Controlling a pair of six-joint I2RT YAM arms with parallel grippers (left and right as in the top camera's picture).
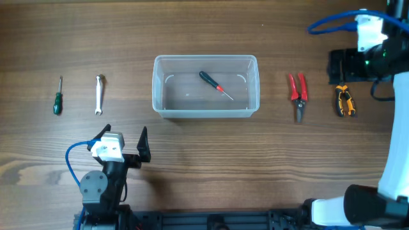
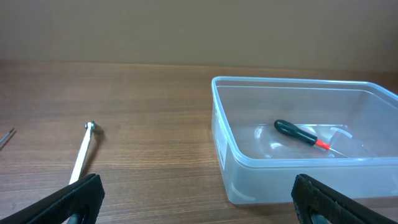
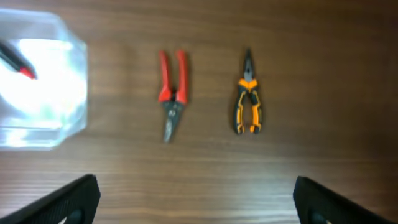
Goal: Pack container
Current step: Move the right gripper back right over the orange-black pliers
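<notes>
your container (image 1: 206,112) sits upright at mid-table, with a black-handled screwdriver (image 1: 216,85) lying slantwise on its floor. to its left you have a silver wrench (image 1: 99,94), then a green screwdriver (image 1: 57,96) farther out. to its right lie red cutters (image 1: 297,94), then orange-and-black pliers (image 1: 345,100). your left gripper (image 1: 125,134) hangs in front of the wrench, claws spread wide and holding nothing. your right gripper (image 3: 198,199) hovers near the pliers, claws likewise spread and empty.
</notes>
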